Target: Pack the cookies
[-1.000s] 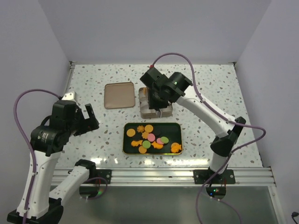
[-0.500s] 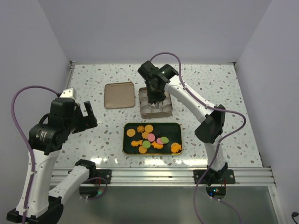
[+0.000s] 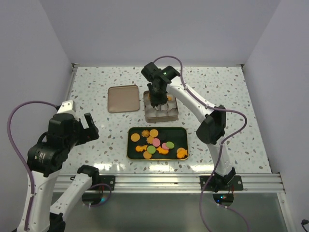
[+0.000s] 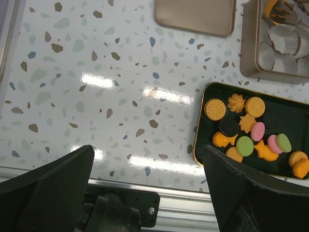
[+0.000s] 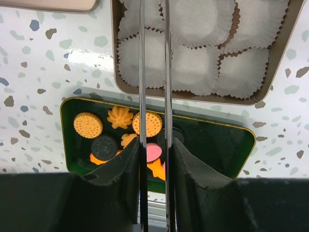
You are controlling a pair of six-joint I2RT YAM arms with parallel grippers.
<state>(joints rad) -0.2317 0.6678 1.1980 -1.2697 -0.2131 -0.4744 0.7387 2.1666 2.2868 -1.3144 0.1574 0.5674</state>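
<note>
Fingers [image 5: 121, 186] of right gripper [image 3: 156, 102] narrow over paper cups [image 5: 200, 67], hold unclear; left fingers [image 4: 53, 188] wide, empty.

We find open bench [image 3: 91, 87] left of the lid [image 3: 122, 98] and before it, where the left end effector [image 4: 148, 154] hovers with jaws wide. The right end effector [image 3: 157, 102] hangs over the box [image 3: 161, 120], covering some of its cups [image 5: 193, 67], and the right arm [image 3: 193, 100] arches over the bench's right side. Only a narrow strip parts box from tray [image 3: 178, 136].

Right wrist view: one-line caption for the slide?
Right gripper poised over the tin of white paper cups, cookies lying on the black tray beside it.
</note>
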